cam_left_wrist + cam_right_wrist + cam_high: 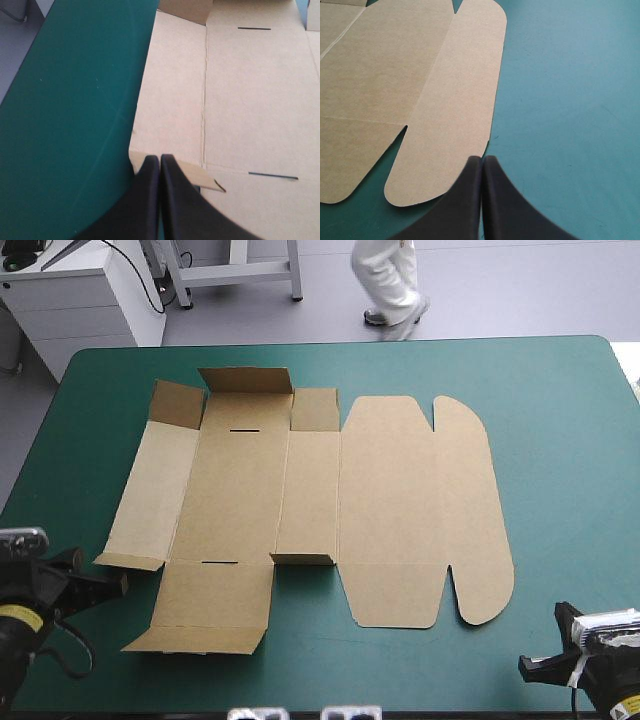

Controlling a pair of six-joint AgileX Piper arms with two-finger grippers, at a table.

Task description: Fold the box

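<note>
Fold not started: box (pixel 300 490) lies near-flat on the surface (pixel 560 440), side panel (pixel 170 95) just ahead of left end effector (pixel 160 157), rounded flap (pixel 455 100) just ahead of right end effector (pixel 482 158), both pressed together, empty; next likely spread one, lift a wall.

matt brown board box (pixel 300 495), smooth teal-green cover (pixel 560 440)

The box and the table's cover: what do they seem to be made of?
The box looks like plain brown cardboard, matte, with pressed creases and cut slots. The teal-green cover seems a smooth mat, perhaps rubber or vinyl, faintly scuffed; uncertain.
</note>
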